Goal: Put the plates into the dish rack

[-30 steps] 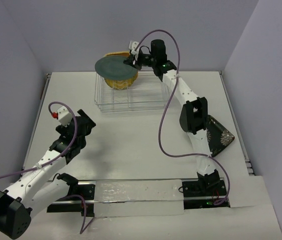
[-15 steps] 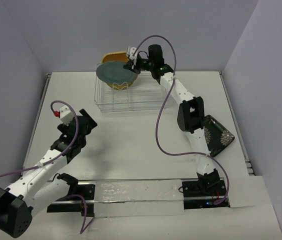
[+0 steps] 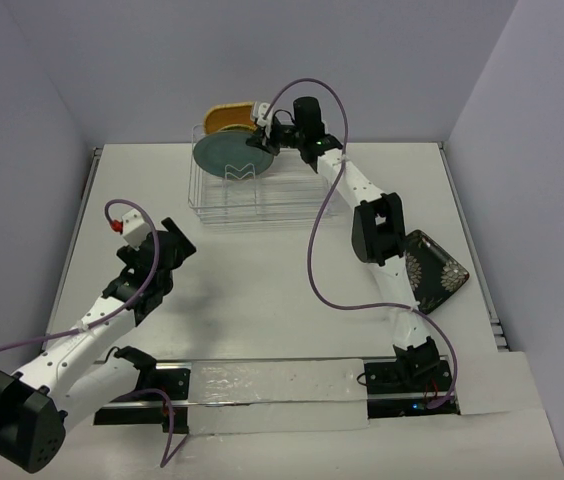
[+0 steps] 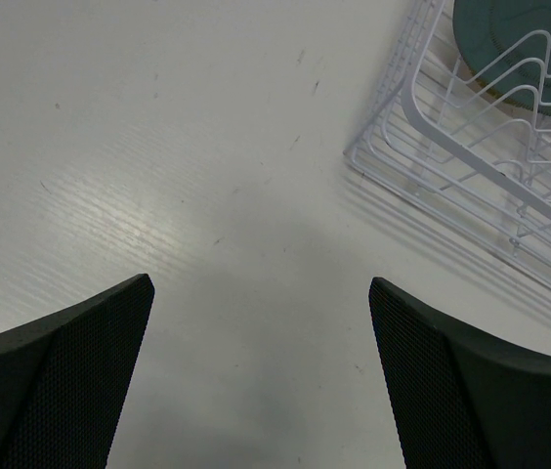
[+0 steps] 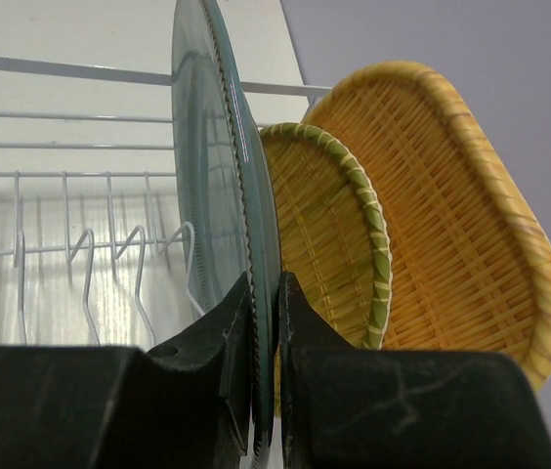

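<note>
The teal plate (image 5: 219, 176) is gripped at its rim by the right pincer (image 5: 264, 283), whose fingers are closed on both faces. The rim's lowest part is hidden behind them, so it cannot be told whether the plate is borne by the rack (image 3: 262, 205). The plate is held upright over the rack's far left part, with a wavy divider seen in front of it from above. Just behind it the yellow plate (image 5: 329, 234) and then the orange plate (image 5: 451, 215) are stood on edge. From above, the yellow one's top rim can be made out just behind the teal plate, and the orange one's top is seen behind it.

The dark plate (image 3: 437, 272) is seen lying near the right edge of the tabletop (image 3: 262, 290), well apart from the rack and partly covered by the right arm (image 3: 377, 230).

The left pincer (image 4: 261, 281) is held wide open above bare tabletop, gripping nothing. In its view the rack is cut off at the right edge. A broad stretch of tabletop is seen between this pincer and the rack, which is set near the far edge.
</note>
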